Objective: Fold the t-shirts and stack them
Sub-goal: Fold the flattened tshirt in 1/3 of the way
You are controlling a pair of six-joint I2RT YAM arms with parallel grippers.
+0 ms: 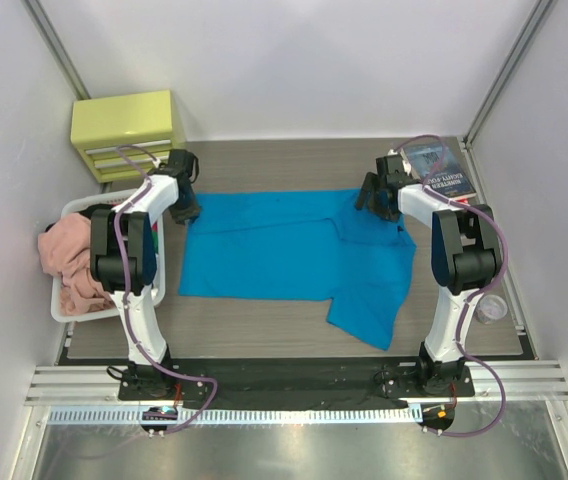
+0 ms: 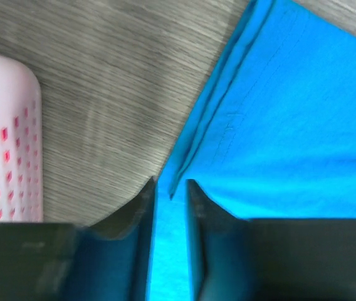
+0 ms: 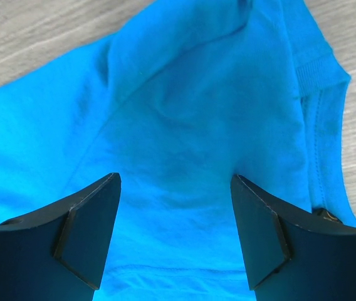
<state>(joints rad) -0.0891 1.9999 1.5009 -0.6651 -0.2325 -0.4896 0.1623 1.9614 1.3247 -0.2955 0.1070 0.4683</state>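
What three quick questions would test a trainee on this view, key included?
1. True or false: the right tool has its jaws spread wide above the turquoise t-shirt.
2. What lies in the white basket? A: pink cloth. B: a mug. C: a pair of scissors.
3. At which corner of the spread shirt is the left tool?

Key: 1 true. 2 A. 3 the far left corner.
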